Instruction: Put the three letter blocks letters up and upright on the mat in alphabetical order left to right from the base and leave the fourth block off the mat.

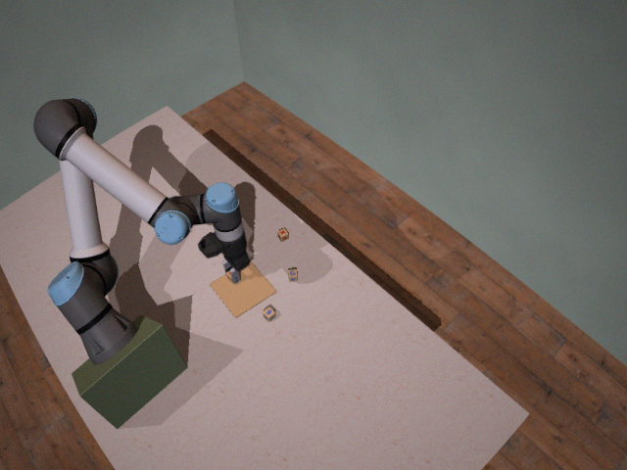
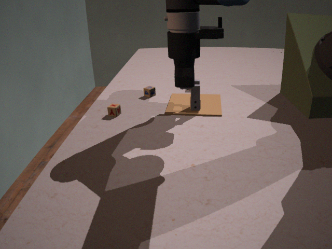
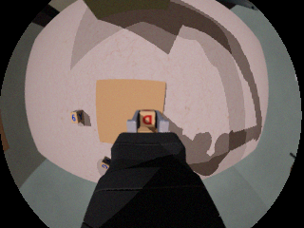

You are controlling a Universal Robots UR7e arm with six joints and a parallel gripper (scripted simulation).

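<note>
My gripper (image 1: 233, 275) is shut on a wooden block (image 3: 147, 120) with a red letter on top. It holds the block low over the tan mat (image 1: 243, 289), near the mat's far corner; I cannot tell whether the block touches the mat. In the exterior view a finger (image 2: 195, 100) hides the held block above the mat (image 2: 189, 104). Three other blocks lie off the mat on the table: one with red marks (image 1: 282, 233) (image 2: 114, 109), one with blue marks (image 1: 292, 273) (image 2: 149, 91), and one beside the mat's right edge (image 1: 269, 312).
The green base box (image 1: 128, 376) stands at the table's near left. The table's far edge drops to a wooden floor (image 1: 405, 243). In the wrist view a block (image 3: 78, 117) lies left of the mat (image 3: 131, 118).
</note>
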